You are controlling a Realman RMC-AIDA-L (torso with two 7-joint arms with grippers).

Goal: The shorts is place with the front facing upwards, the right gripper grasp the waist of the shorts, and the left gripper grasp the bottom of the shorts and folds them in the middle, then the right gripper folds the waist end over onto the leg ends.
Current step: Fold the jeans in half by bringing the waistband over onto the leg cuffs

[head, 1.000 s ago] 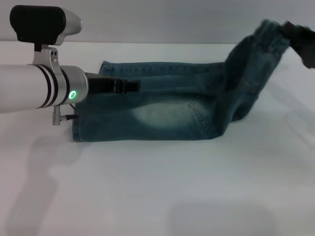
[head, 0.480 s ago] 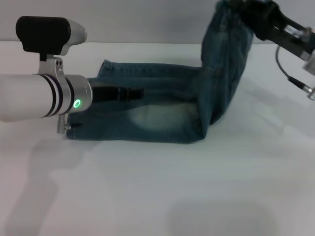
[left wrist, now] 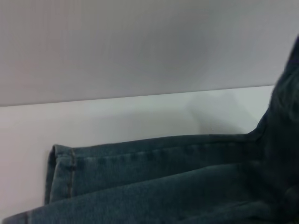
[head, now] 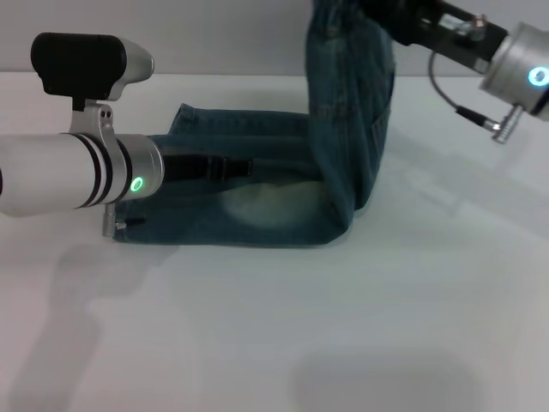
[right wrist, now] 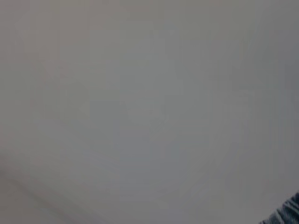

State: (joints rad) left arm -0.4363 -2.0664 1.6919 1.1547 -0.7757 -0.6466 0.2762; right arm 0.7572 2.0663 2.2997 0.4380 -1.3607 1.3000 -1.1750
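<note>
In the head view, the shorts (head: pixel 257 184) lie folded lengthwise on the white table (head: pixel 274 326), with the waist end lifted high above them by the right gripper (head: pixel 390 21), whose fingers clamp the denim. The left gripper (head: pixel 244 166) rests low over the legs near the leg ends (head: pixel 176 176); I cannot tell whether its fingers are open or closed.

The left wrist view shows a stitched hem (left wrist: pixel 60 170) flat on the table.

The right wrist view shows only a denim corner (right wrist: pixel 286 215).
</note>
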